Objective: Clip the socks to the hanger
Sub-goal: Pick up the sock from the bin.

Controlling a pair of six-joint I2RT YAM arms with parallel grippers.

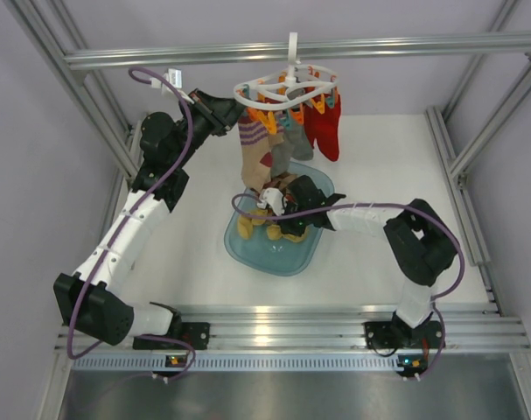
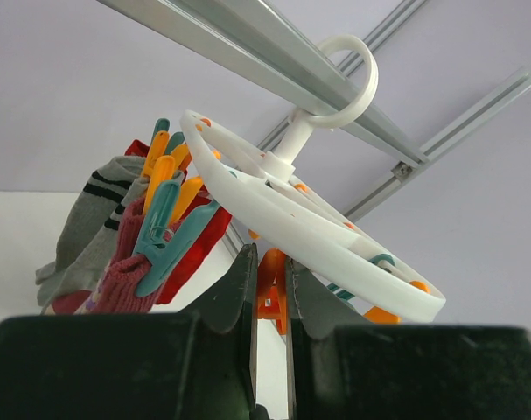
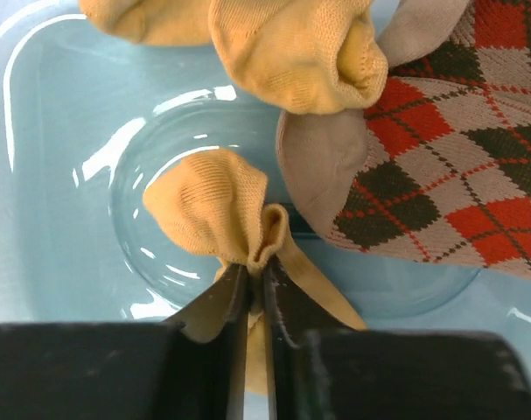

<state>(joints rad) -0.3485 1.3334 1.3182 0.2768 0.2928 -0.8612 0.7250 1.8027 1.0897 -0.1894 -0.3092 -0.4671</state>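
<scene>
The white round hanger [image 1: 287,87] hangs by its hook from the aluminium bar and shows in the left wrist view [image 2: 291,219]. A beige sock [image 1: 256,149] with purple stripes, a grey striped sock [image 1: 287,150] and a red sock [image 1: 326,127] are clipped to it. My left gripper [image 1: 230,112] is shut on an orange clip [image 2: 271,289] under the ring. My right gripper [image 1: 278,214] is over the blue tray, shut on a mustard yellow sock [image 3: 217,214]. Another yellow sock [image 3: 291,48] and an argyle sock [image 3: 440,149] lie in the tray.
The translucent blue tray [image 1: 248,249] sits mid-table under the hanger. Aluminium frame bars [image 1: 379,48] cross overhead and run down both sides. The rail with the arm bases runs along the near edge.
</scene>
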